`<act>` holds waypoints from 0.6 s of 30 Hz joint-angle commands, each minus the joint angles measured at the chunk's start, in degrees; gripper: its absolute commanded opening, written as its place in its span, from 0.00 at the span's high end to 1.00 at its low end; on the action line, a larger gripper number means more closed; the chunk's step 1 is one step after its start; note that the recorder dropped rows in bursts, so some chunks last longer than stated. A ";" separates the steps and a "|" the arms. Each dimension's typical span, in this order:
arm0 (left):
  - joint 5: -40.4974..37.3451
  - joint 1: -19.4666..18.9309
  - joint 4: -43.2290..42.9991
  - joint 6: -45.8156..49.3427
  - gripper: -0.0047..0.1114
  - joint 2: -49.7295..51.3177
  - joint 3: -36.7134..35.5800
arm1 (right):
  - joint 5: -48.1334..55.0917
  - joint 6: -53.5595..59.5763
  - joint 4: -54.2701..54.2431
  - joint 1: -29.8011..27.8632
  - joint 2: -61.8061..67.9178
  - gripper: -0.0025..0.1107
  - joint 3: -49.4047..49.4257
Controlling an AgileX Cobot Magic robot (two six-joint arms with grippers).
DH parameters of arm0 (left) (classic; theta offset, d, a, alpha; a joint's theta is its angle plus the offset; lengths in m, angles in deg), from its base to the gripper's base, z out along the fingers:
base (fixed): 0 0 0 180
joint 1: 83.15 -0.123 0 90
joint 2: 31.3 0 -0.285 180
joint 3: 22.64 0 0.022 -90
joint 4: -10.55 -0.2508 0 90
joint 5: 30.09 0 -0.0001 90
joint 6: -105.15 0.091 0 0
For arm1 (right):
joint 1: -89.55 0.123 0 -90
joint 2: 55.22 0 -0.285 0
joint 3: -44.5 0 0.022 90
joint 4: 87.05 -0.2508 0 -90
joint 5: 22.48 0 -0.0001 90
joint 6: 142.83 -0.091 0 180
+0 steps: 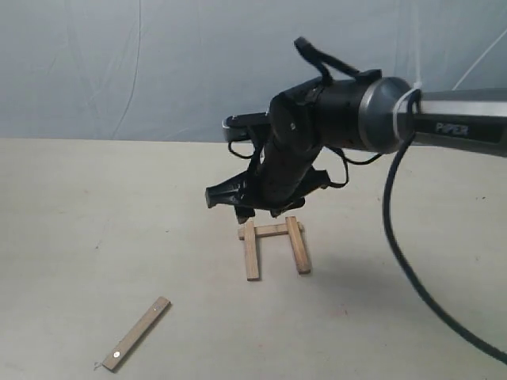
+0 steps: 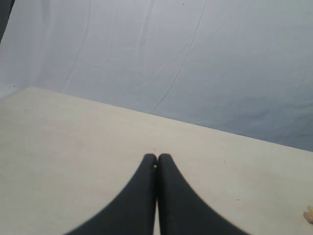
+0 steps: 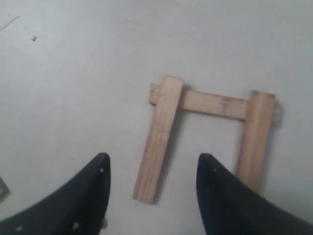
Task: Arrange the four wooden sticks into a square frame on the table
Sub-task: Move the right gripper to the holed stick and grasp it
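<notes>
three sticks (image 1: 251, 252) make a u; the fourth stick (image 1: 136, 334) lies well apart, unplaced. my right gripper (image 3: 152, 161) gapes empty above, left gripper (image 2: 157, 159) pinched together.

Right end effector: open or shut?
Open. On the right end effector, the fingers stand wide apart over the three joined sticks.

Two sticks (image 1: 251, 252) atop a third stick (image 1: 271, 230); fourth stick (image 1: 137, 333) well apart, front-left.
</notes>
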 commanded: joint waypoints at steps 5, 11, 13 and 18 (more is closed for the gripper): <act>-0.11 0.38 -0.26 -0.02 0.96 -0.21 -0.20 | -4.02 -0.94 0.69 3.39 5.73 0.52 -0.21; -0.11 0.38 -0.26 -0.02 0.96 -0.21 -0.20 | -1.64 21.41 0.69 9.47 5.70 0.52 -3.31; -0.11 0.38 -0.26 -0.02 0.96 -0.21 -0.20 | -0.09 22.06 0.69 10.73 5.70 0.52 -5.57; -0.11 0.38 -0.26 -0.02 0.96 -0.21 -0.20 | 7.16 10.64 3.04 9.20 5.89 0.52 -11.35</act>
